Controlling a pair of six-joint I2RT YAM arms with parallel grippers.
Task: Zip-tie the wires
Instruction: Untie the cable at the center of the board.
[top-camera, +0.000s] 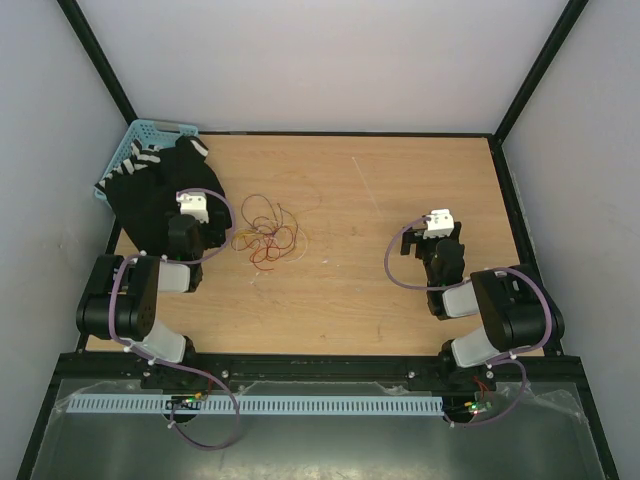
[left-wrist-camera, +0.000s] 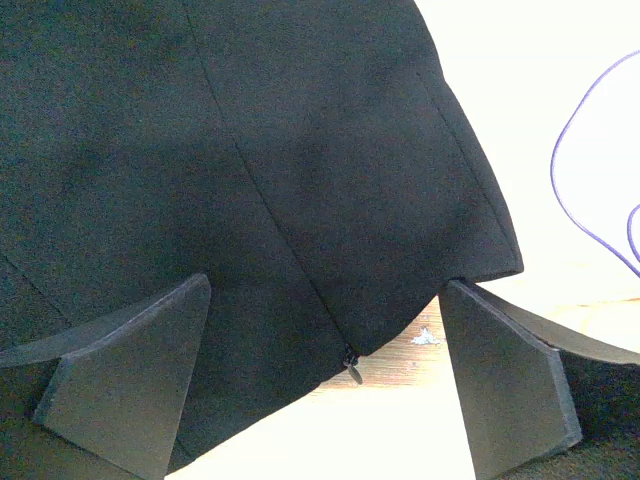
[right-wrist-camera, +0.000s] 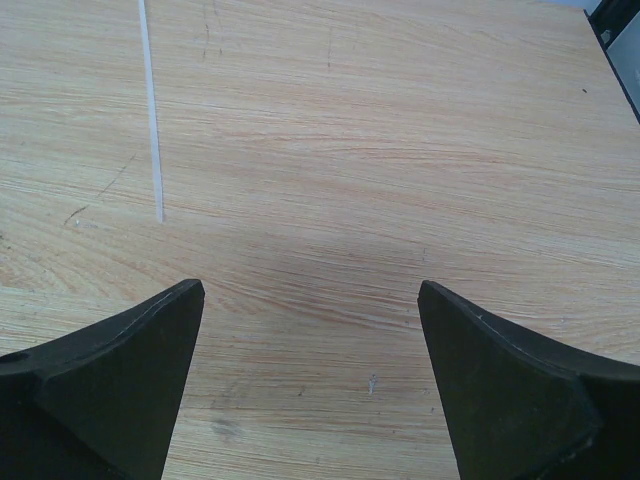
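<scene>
The wires (top-camera: 265, 238) lie tangled on the table (top-camera: 400, 290) just right of the left gripper (left-wrist-camera: 322, 395), which is spread wide against black zippered fabric (left-wrist-camera: 250, 150) half-hiding a blue basket (top-camera: 128, 142), while the right gripper (right-wrist-camera: 311, 385), equally spread and empty, hovers near a thin white strip (right-wrist-camera: 152, 110) cut off at the frame's edge.

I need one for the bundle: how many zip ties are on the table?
1: a thin white strip lying flat on the wood, right of the wires, ahead-left of the right gripper. Others may hide under the black cloth.
</scene>
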